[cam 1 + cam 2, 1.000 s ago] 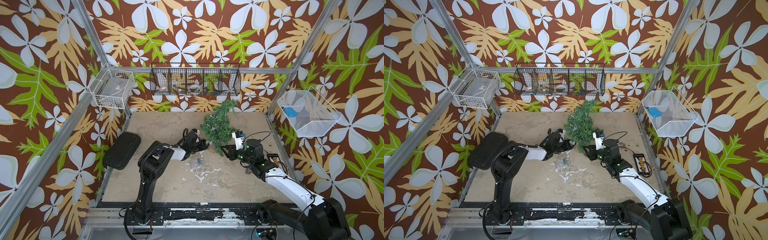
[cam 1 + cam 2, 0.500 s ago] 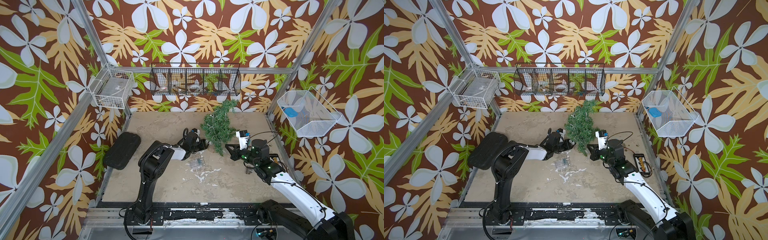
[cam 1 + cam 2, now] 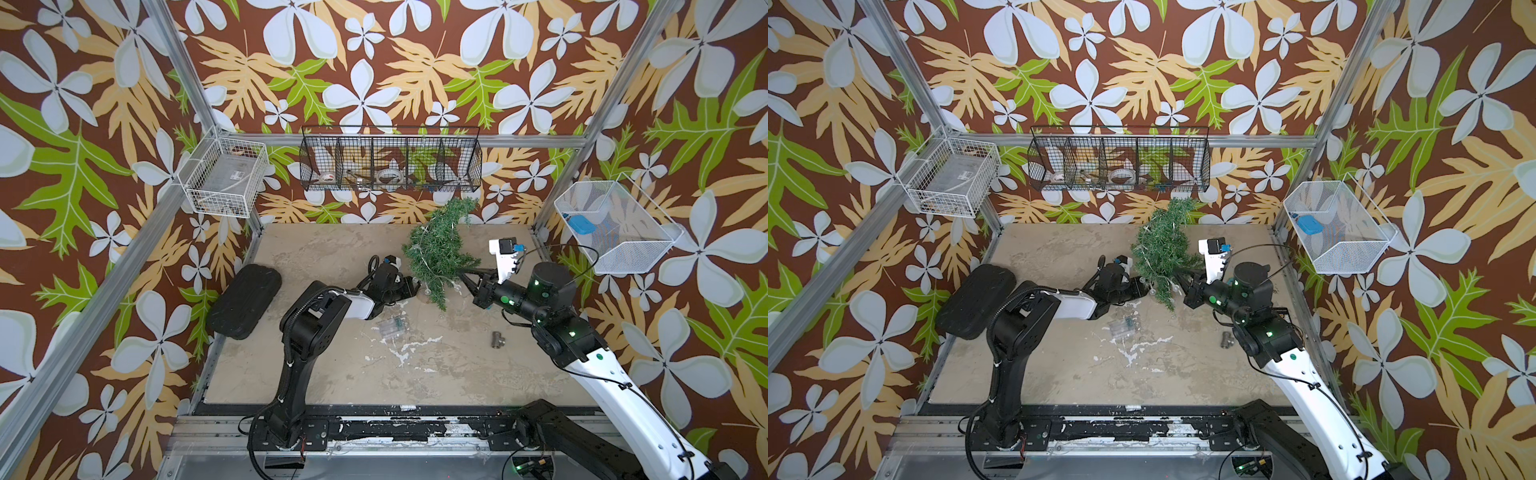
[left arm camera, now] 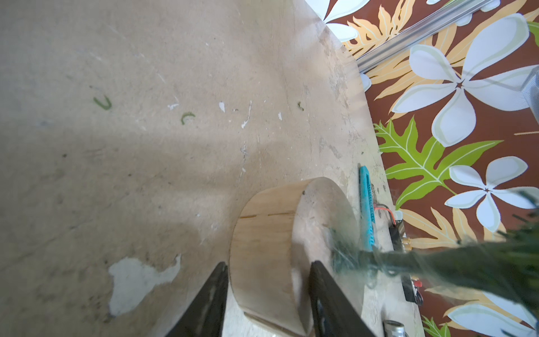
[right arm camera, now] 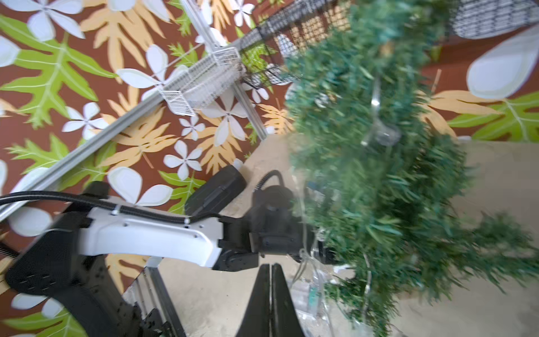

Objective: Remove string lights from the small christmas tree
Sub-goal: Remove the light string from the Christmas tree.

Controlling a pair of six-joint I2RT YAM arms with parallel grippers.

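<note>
The small christmas tree stands upright on the table, its tip pointing up. My left gripper is part open around its round wooden base, one finger on each side. The string lights hang in loops from the lower branches, and a clear bulb shows among the needles. Their clear battery box lies on the table below. My right gripper is shut beside the lower branches, with nothing seen between its jaws.
A grey pipe fitting lies on the table near the right arm. A black pad sits at the left edge. A white wire basket, a black wire basket and a white mesh basket hang on the walls.
My right gripper has closed and its arm has drawn back a little to the right of the tree. The left gripper keeps its hold on the base.
</note>
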